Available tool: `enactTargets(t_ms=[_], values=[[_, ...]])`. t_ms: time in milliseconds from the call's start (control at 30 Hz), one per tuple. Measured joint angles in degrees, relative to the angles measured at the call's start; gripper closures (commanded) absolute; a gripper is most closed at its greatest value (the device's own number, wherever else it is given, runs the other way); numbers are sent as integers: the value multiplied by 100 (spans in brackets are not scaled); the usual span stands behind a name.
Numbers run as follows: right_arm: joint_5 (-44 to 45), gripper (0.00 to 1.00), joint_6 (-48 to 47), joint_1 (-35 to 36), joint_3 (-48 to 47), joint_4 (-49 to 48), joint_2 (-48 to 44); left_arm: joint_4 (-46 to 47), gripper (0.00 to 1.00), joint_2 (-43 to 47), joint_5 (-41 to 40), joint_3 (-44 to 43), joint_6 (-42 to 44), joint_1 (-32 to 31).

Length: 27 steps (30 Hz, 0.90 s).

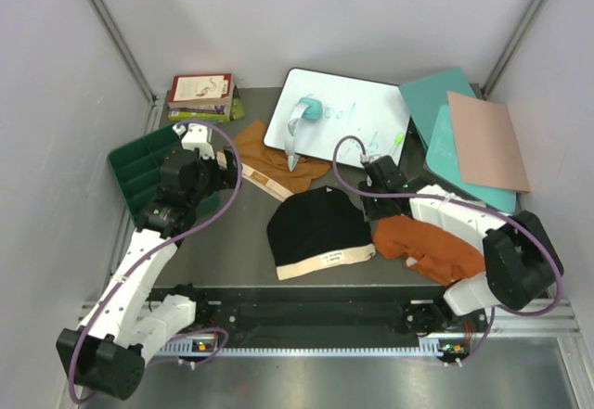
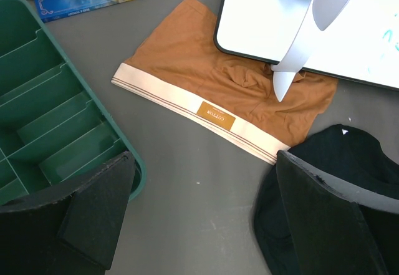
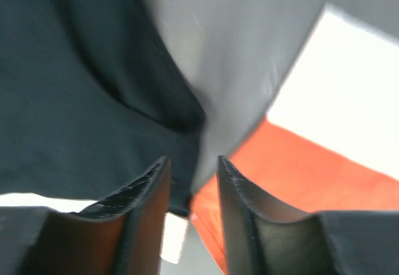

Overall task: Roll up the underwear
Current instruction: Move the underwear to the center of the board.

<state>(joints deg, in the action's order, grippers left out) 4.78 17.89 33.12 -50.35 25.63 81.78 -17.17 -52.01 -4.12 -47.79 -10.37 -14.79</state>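
The black underwear [image 1: 316, 223] lies flat mid-table, its cream waistband [image 1: 325, 261] toward me. The mustard-tan underwear [image 1: 274, 163] lies behind it, partly under the whiteboard; in the left wrist view [image 2: 199, 75] its waistband faces the camera. The rust-orange underwear [image 1: 432, 247] is bunched at the right, partly under my right arm. My left gripper [image 1: 221, 163] is open wide and empty above bare table [image 2: 204, 163], between the green tray and the black underwear [image 2: 349, 163]. My right gripper [image 1: 373, 207] hangs low, jaws narrowly apart [image 3: 192, 163], over where the black [image 3: 93, 88] and orange [image 3: 299, 169] cloths meet; that view is blurred.
A green compartment tray [image 1: 139, 168] sits at the left. Books [image 1: 200, 94] lie at the back left. A whiteboard [image 1: 353, 112] carries a teal-and-white tool [image 1: 304, 117]. Teal boards [image 1: 436, 94] and a pink board [image 1: 487, 140] lie at the back right.
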Motion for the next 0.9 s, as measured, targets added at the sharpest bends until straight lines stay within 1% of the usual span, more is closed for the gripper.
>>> enactTargets(t_ms=[133, 233, 433, 700, 900], values=[[-170, 69, 153, -177, 382, 192, 24, 0, 1, 0, -2, 2, 0, -2], [-295, 70, 195, -208, 385, 146, 94, -2, 1, 0, -22, 2, 0, -13], [-551, 70, 267, -212, 389, 98, 164, -2, 1, 0, -52, 2, 0, -26], [-710, 70, 343, -214, 658, 103, 168, -2, 1, 0, -68, 0, 0, -26], [-837, 70, 380, -216, 682, 42, 212, -2, 1, 0, -83, 2, 0, -26]])
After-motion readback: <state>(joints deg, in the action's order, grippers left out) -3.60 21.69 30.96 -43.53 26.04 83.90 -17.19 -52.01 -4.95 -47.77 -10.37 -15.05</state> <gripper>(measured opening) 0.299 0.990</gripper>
